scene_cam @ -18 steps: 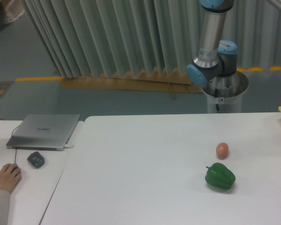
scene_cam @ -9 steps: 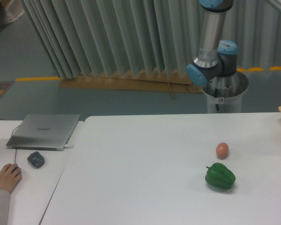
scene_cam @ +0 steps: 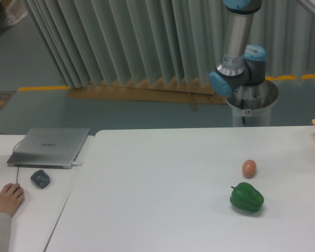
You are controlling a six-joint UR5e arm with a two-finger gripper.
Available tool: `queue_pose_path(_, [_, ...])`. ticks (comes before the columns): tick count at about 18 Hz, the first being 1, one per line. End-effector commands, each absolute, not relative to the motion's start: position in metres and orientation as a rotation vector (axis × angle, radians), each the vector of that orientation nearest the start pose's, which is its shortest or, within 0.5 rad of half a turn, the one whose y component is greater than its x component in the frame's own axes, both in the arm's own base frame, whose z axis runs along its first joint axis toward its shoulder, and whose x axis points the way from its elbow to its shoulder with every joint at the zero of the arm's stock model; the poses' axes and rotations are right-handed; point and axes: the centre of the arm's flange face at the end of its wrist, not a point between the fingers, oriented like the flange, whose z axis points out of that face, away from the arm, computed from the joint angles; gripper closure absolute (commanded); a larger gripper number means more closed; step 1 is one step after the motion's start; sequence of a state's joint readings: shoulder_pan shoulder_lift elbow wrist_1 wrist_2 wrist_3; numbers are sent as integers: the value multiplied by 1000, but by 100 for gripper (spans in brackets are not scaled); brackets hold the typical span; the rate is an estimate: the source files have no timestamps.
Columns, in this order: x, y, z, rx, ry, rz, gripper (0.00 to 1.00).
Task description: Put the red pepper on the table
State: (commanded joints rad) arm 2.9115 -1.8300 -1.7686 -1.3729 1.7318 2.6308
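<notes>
My fingers lie outside the frame, so their state cannot be told. Nothing has shifted over the last second: green pepper (scene_cam: 247, 197) and egg (scene_cam: 249, 168) rest lower right on the table (scene_cam: 157, 199). No red pepper is seen.
</notes>
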Motion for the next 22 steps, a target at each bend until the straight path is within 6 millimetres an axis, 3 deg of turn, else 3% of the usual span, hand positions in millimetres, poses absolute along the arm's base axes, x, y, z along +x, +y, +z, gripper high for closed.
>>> queue_pose_path(4, [-491, 236, 278, -2500, 1917, -482, 0])
queue_pose_path(5, [-488, 235, 274, -2508, 1901, -493, 11])
queue_pose_path(8, [-488, 235, 273, -2528, 1889, -478, 15])
queue_pose_path(13, [-489, 235, 274, -2536, 1890, -475, 34])
queue_pose_path(19, [-494, 233, 281, -2547, 1890, -455, 35])
queue_pose_path(22, [-502, 235, 307, -2552, 1884, -439, 35])
